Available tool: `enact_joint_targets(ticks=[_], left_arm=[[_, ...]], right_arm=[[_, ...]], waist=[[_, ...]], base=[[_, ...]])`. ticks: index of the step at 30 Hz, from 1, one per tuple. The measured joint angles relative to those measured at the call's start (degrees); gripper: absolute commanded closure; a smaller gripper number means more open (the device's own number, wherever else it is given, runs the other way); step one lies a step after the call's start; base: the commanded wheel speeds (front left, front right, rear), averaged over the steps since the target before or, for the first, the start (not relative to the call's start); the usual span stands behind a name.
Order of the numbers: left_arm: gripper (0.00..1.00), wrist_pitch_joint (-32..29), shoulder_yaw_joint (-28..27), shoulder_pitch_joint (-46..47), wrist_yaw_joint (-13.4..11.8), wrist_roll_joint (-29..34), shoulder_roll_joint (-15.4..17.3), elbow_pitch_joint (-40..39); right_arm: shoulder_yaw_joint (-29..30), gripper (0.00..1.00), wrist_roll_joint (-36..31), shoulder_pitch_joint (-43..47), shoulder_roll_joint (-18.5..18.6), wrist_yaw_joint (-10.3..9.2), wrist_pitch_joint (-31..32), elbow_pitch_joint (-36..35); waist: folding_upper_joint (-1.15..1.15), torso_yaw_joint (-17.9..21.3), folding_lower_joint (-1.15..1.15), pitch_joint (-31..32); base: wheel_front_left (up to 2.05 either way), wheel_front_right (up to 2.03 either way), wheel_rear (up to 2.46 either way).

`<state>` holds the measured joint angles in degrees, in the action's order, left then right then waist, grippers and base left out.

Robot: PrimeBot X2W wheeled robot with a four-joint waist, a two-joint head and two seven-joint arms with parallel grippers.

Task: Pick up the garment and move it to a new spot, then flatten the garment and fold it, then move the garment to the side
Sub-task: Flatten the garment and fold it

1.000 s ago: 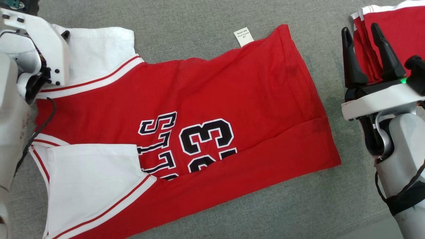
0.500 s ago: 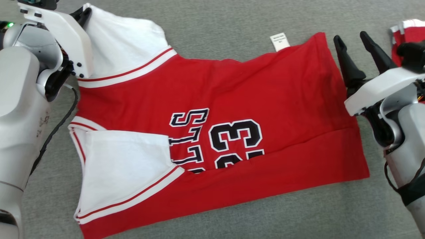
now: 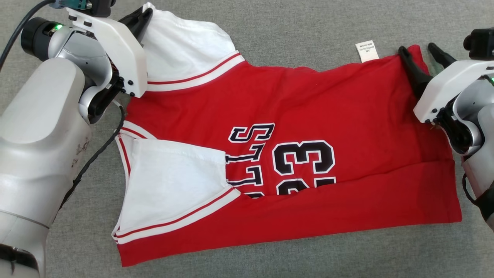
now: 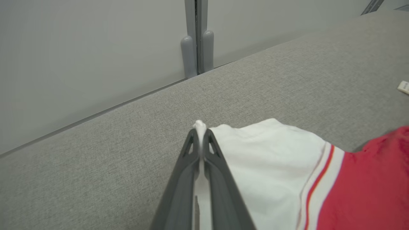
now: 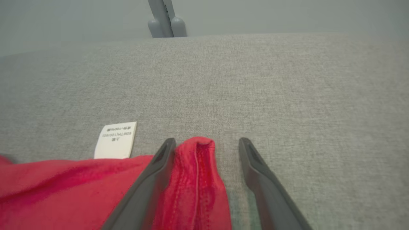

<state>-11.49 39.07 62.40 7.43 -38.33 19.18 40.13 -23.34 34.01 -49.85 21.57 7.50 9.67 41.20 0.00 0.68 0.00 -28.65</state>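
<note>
**Operator:** Report the garment position, near edge first.

**Inspector:** The garment [image 3: 293,127], a red jersey with white sleeves, lies spread on the desk [image 3: 308,258], with the collar end to the left and the hem to the right. Its near long edge is turned over into a red band. A strip of bare desk runs along that edge. The near sleeve [image 3: 170,185] lies folded onto the body.

**Operator:** And the far edge?

**Inspector:** The far sleeve [image 3: 185,42] occupies the far left corner. A care label [image 3: 366,51] juts past the far edge near the right corner. Beyond that edge, bare desk continues up to a grey wall [image 4: 80,48].

**Operator:** Hand status?

**Inspector:** The left hand [image 3: 141,19] is closed, pinching the tip of the far sleeve. The right hand [image 3: 418,52] is open, its fingers straddling the far right hem corner without gripping it.

**Operator:** What do the wrist views add?

**Inspector:** The left wrist view resolves a tuft of white cloth poking out past the clamped fingertips, a detail too small to tell from the head. The right wrist view shows the hem corner touching the finger on that view's left, with bare desk between it and the other finger. Partition posts [image 5: 166,22] stand at the wall. The head view supplies the full outline and the "23" lettering [image 3: 303,158].
</note>
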Motion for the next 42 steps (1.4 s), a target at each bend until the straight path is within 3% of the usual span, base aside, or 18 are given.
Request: enact_joint_targets(ticks=[10, 11, 13, 14, 22, 33, 42], left_arm=[[1.00, 0.0, 1.2, -0.9, 0.0, -1.1, 0.6, -0.6], [1.00, 0.0, 1.2, -0.9, 0.0, -1.1, 0.6, -0.6], [1.00, 0.1, 1.3, -0.9, 0.0, -1.1, 0.8, -0.4], [1.00, 0.2, 1.2, -0.9, 0.0, -1.2, 1.0, -0.2], [1.00, 2.0, 0.5, -0.9, -1.0, -1.2, 2.0, 1.9], [1.00, 8.7, -1.9, 2.1, -4.4, -1.2, 1.4, 5.4], [1.00, 13.4, -2.1, 7.3, -4.6, -0.2, -0.3, 10.4]], right_arm=[[-3.2, 0.00, 3.2, -1.9, 0.9, 0.00, 1.7, 3.2], [-3.2, 0.43, 3.2, -1.9, 0.9, 0.00, 1.7, 3.2], [-4.0, 0.88, 4.1, -1.9, 1.1, 0.00, 2.0, 3.2], [-4.4, 1.00, 4.5, -1.9, 1.3, -0.01, 2.0, 3.2], [-4.7, 1.00, 6.5, -2.3, 3.4, 0.08, 0.1, 4.5], [-6.0, 1.00, 9.9, -4.7, 4.2, 0.07, -6.1, 2.6], [-7.6, 1.00, 10.1, -9.9, 5.6, 0.07, -11.0, 5.8]], waist=[[0.00, -0.4, 0.00, -0.2], [0.00, -0.4, 0.00, -0.2], [0.00, -0.4, 0.00, -0.2], [0.00, -0.4, 0.00, -0.1], [0.00, -0.3, 0.00, 0.1], [0.00, -0.9, 0.00, -1.1], [0.00, -2.1, 0.00, -2.8]], base=[[0.00, 0.00, 0.00], [0.00, 0.00, 0.00], [0.00, 0.00, 0.00], [0.00, 0.00, 0.00], [0.00, 0.00, 0.00], [0.00, 0.00, 0.00], [0.00, 0.00, 0.00]])
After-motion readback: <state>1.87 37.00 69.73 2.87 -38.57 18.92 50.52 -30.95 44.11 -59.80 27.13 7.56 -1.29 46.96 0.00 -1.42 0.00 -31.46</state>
